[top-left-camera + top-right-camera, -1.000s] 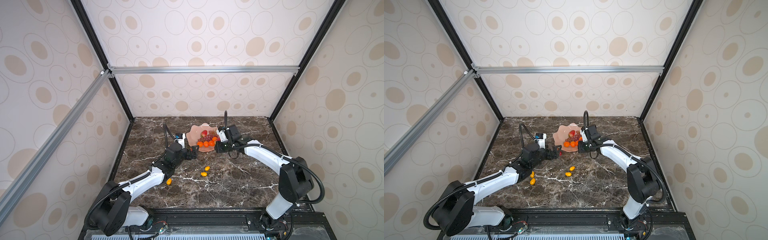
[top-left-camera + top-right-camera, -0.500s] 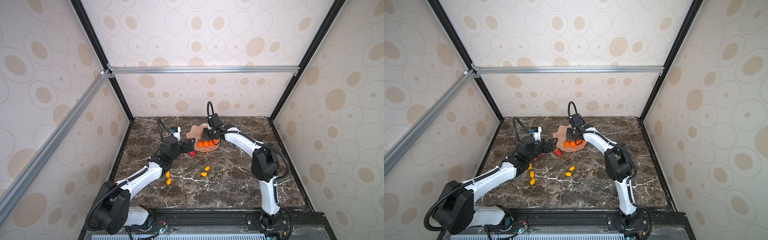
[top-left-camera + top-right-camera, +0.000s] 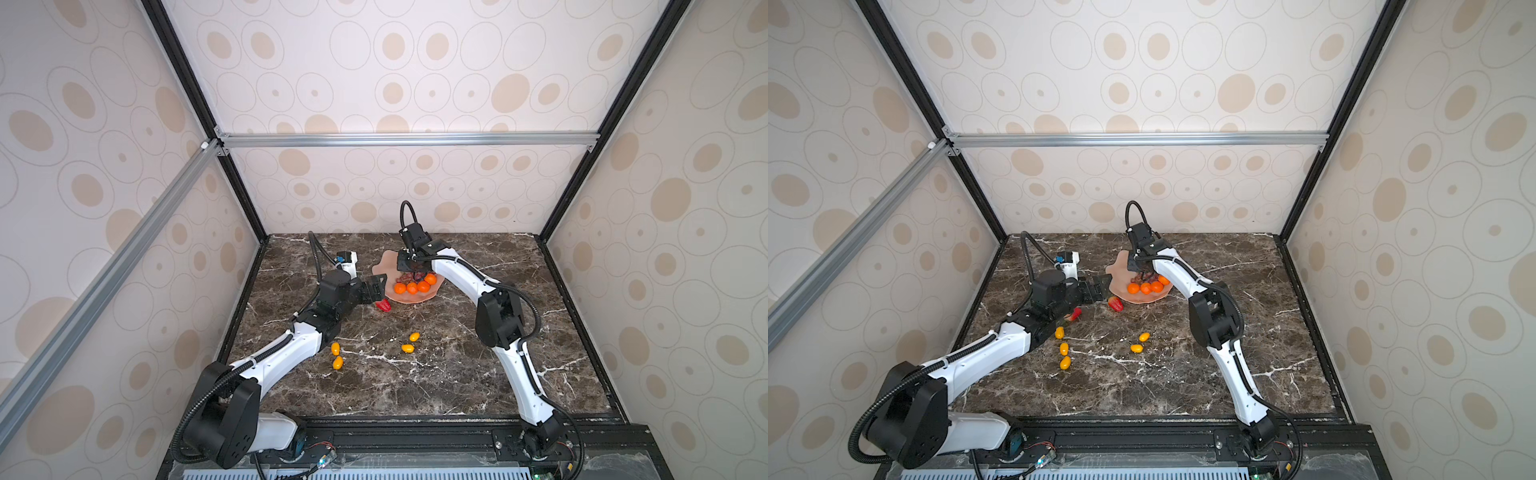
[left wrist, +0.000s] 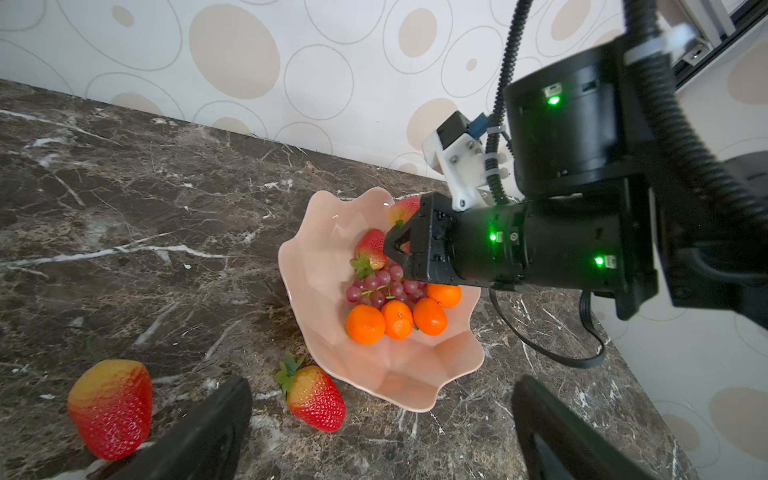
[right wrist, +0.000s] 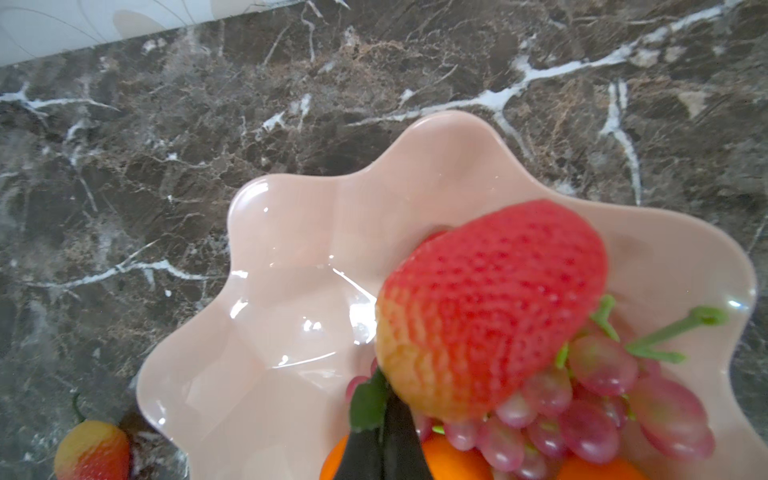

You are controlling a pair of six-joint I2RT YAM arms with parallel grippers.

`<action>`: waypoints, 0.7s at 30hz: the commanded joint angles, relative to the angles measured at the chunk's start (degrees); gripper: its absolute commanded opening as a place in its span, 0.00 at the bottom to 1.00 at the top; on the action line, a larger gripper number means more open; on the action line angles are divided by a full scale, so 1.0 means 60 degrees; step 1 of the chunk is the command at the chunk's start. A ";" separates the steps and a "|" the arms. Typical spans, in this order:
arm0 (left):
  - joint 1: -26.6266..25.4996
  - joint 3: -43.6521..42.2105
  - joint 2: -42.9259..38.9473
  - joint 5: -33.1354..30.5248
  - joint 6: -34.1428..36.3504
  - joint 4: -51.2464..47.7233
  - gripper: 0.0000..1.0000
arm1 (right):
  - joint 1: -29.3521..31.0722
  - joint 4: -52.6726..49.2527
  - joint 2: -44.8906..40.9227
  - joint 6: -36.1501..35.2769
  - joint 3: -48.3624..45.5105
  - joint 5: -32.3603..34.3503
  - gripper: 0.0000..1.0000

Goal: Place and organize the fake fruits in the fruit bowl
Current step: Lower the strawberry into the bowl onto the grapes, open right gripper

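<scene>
Near the back middle of both top views, on the dark marble bench (image 3: pixel 457 374): the pale pink fruit bowl (image 3: pixel 386 266), holding four tangerines (image 4: pixel 397 319) in a row, with a grape bunch (image 4: pixel 382 286) behind them and a rear strawberry (image 4: pixel 405 208) by the far rim. Over the bowl, the right gripper (image 5: pixel 388 415), fingers pressed together, tips against the green cap of a strawberry (image 5: pixel 490 311) next to the grape bunch; cap pinched or merely touched, cannot tell. Left of the bowl in the top views, high over the bench, the left gripper (image 4: pixel 380 388), spread wide, holding nothing, pointing toward the bowl. Just beside the bowl's near rim, a loose strawberry (image 4: pixel 316 399); farther left, a second loose strawberry (image 4: pixel 110 407), close to the left arm. Toward the lower middle of a top view, five small oval fruits (image 3: pixel 1064 348) on the bench: three in a line by the left arm, two well apart to the right.
</scene>
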 commanded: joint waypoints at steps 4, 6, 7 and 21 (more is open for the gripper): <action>0.0105 0.0319 -0.0058 0.0187 -0.0041 -0.0098 0.98 | 0.0023 -0.0684 0.0630 0.0280 0.0985 0.0585 0.00; 0.0114 0.0279 -0.0077 0.0174 -0.0035 -0.0098 0.98 | 0.0008 -0.0723 0.0722 0.0332 0.1036 0.0600 0.00; 0.0116 0.0281 -0.0072 0.0188 -0.0034 -0.0097 0.98 | 0.0011 -0.0741 0.0758 0.0334 0.1058 0.0619 0.00; 0.0137 0.0307 0.0029 0.0391 -0.0049 -0.0100 0.98 | -0.0154 -0.0962 0.0851 0.0436 0.0994 0.0632 0.01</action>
